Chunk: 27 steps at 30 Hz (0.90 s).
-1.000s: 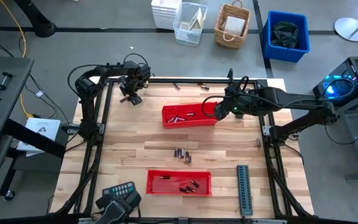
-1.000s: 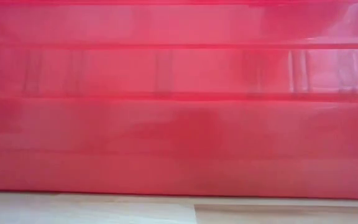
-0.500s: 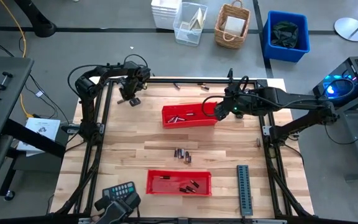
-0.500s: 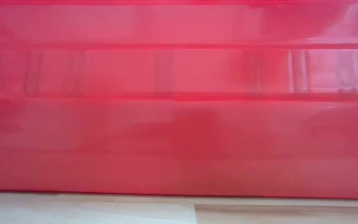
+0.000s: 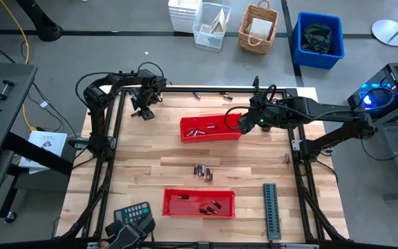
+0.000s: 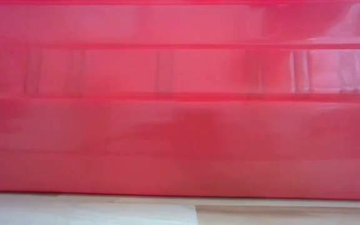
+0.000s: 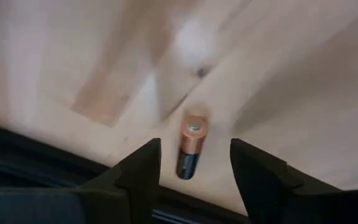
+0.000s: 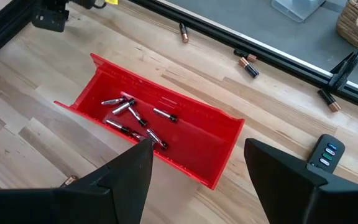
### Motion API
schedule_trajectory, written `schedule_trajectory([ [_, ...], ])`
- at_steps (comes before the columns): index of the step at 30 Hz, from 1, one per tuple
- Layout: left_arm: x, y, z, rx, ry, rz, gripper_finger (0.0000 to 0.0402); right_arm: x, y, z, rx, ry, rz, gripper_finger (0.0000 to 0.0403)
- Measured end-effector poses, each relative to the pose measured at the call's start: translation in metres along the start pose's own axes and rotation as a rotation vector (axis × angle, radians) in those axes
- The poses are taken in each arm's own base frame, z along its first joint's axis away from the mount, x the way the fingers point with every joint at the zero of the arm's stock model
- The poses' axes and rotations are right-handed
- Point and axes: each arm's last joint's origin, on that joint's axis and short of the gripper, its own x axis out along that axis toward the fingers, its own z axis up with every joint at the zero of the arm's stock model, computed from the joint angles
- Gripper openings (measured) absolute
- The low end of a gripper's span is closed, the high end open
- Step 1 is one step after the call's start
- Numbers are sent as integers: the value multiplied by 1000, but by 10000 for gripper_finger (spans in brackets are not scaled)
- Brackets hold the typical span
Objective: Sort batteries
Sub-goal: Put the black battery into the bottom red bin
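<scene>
My left gripper hangs open over the table's far left corner. In the left wrist view, my left gripper has one finger on each side of a copper-and-black battery that stands upright on the wood, and neither finger touches it. My right gripper is open above the right end of the far red tray. The right wrist view shows my right gripper and several batteries in that tray. More batteries lie mid-table, in the near tray and along the far edge.
A grey ridged strip lies near the right front. A black keypad device sits at the near left edge. A black-and-blue device lies to the tray's right. A red tray wall fills the low view. Black frame rails border the table.
My left gripper has shifted slightly. The right arm, the trays and the batteries have stayed where they were.
</scene>
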Motion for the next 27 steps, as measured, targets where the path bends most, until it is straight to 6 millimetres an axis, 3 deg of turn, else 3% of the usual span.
schedule_trajectory([
  [3, 13, -5, -4, 7, 31, -2, 188, 0, 0, 0, 0, 0, 0, 250],
  [8, 16, -15, -3, 81, 46, 68, 170, 0, 0, 0, 0, -9, -7, 250],
  [11, 16, -16, -3, 70, 42, 65, 121, 0, 0, 0, 0, -12, -10, 250],
  [14, 16, -18, -3, 42, 39, 40, 39, 0, 0, 0, 0, -12, -10, 250],
  [18, 13, -22, -3, 15, 49, 5, 28, 0, 0, 0, -8, -12, -10, 250],
  [21, 3, -25, -7, 62, 119, -42, 28, 0, 0, 0, -27, -12, -10, 250],
  [27, -48, -15, -11, 13, 71, -35, 28, 0, 0, 0, -102, -12, -11, 250],
])
